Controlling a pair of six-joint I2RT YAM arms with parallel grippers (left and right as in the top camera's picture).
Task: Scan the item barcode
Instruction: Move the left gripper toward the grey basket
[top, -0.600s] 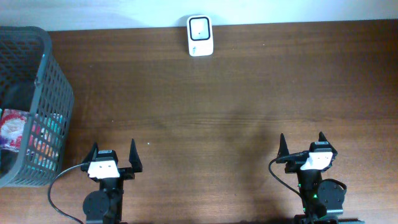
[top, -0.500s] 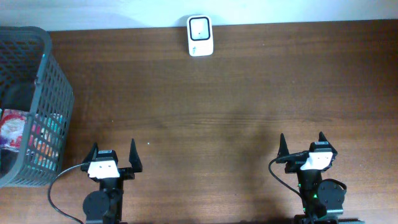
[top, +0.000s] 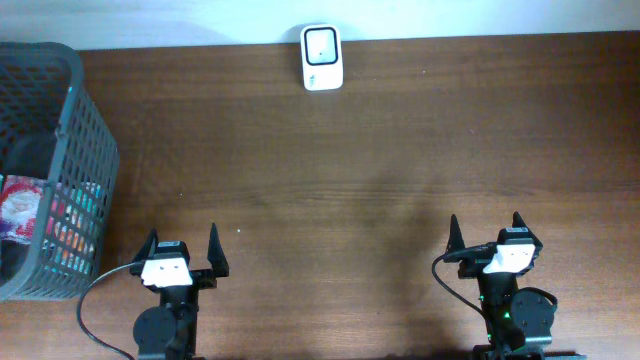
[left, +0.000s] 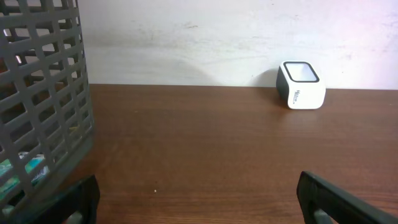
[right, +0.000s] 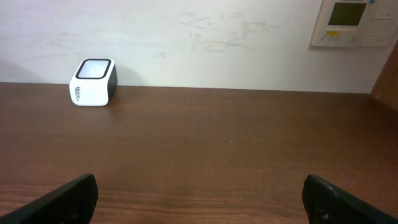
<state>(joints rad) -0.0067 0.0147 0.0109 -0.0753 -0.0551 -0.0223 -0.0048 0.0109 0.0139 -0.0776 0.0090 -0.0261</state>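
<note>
Grey mesh basket, colourful packets inside — left tool and right tool wide, empty

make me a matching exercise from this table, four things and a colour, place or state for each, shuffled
1 scanner
2 basket
3 left gripper
4 right gripper

a open, on the basket's side
b dark mesh, packets inside
c white, against the wall
d open, away from the basket

Pairs: 1-c, 2-b, 3-a, 4-d
</note>
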